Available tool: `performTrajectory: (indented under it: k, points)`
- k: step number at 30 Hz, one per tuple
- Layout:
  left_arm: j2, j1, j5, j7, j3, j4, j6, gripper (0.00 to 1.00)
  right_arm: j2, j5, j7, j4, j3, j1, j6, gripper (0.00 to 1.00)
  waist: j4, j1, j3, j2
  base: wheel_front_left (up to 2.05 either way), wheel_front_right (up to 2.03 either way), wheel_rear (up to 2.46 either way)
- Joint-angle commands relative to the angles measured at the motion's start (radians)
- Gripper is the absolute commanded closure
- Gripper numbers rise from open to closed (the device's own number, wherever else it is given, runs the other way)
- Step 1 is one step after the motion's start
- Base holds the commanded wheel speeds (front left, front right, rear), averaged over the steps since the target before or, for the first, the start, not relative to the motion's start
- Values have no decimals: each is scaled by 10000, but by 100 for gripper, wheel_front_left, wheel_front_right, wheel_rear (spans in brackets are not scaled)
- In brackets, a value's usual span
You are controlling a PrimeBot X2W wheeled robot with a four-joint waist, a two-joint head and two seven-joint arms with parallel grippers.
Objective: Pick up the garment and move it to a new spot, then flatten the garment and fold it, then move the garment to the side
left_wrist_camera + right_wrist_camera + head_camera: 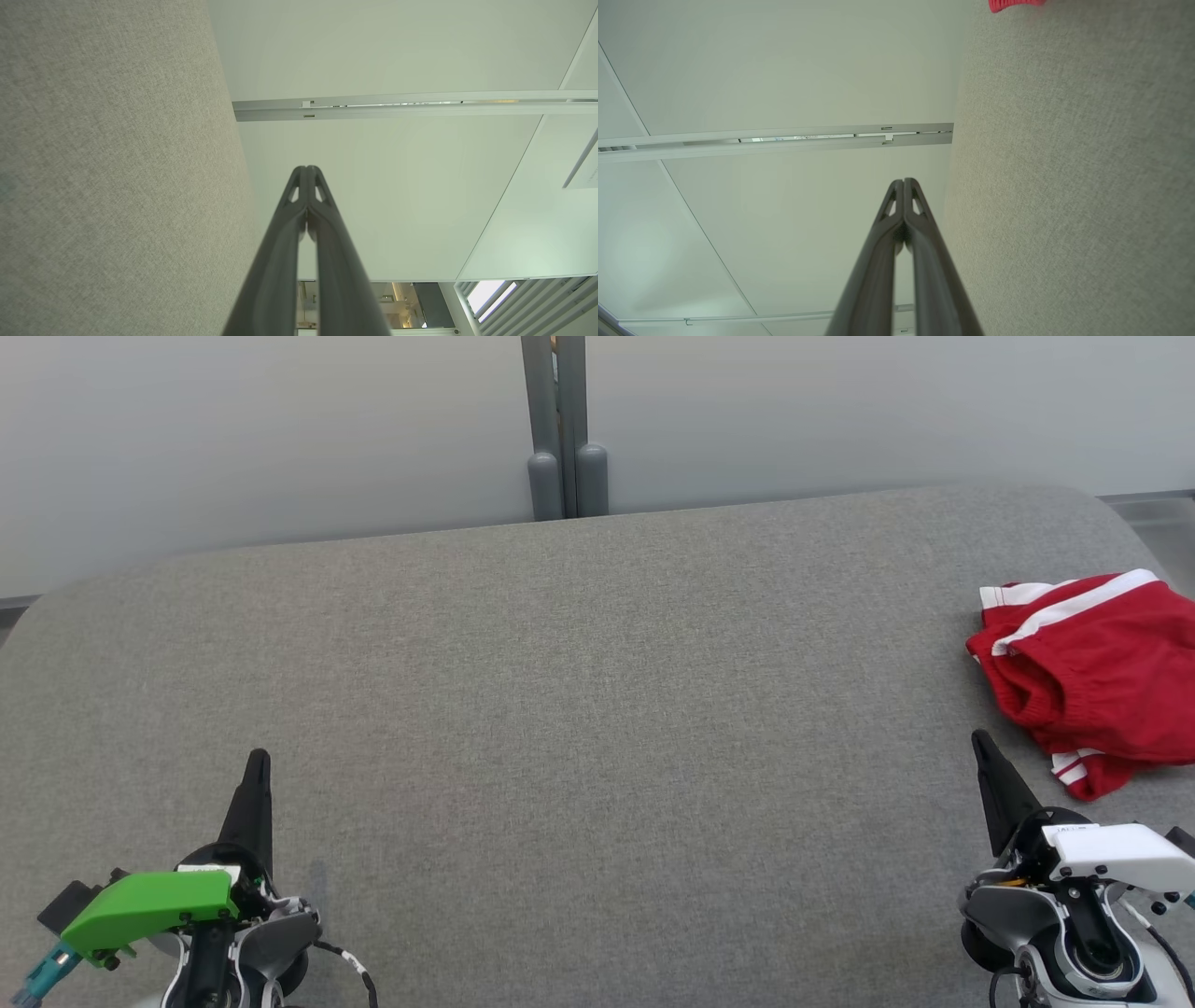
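1. No text, brand or number is legible in any view.
2. A pale sign (585, 173) on the wall, at the right edge of the left wrist view, carries faint print too small to read.
3. A white label (205, 869) on the left gripper (257, 761) is blurred.
4. The white cover (1116, 854) on the right gripper (978, 739) bears tiny, illegible marks.

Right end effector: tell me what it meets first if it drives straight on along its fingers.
Probably nothing close: the shut right end effector points over the grey fabric tabletop at the pale wall panel beyond, passing left of the red shorts. Depth is unclear.
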Motion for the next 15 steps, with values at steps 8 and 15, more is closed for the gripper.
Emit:
performTrajectory:
  k: [8, 15]
  points:
    - [62, -121, -12, -2, 34, -53, -53, 100, -17, 63, 36, -44, -18, -74, 4, 100, 0, 0, 0, -1, 0, 0, 0]
    - [62, -120, -12, -2, 34, -53, -52, 100, -17, 63, 36, -44, -17, -74, 4, 100, 0, 0, 0, -1, 0, 0, 0]
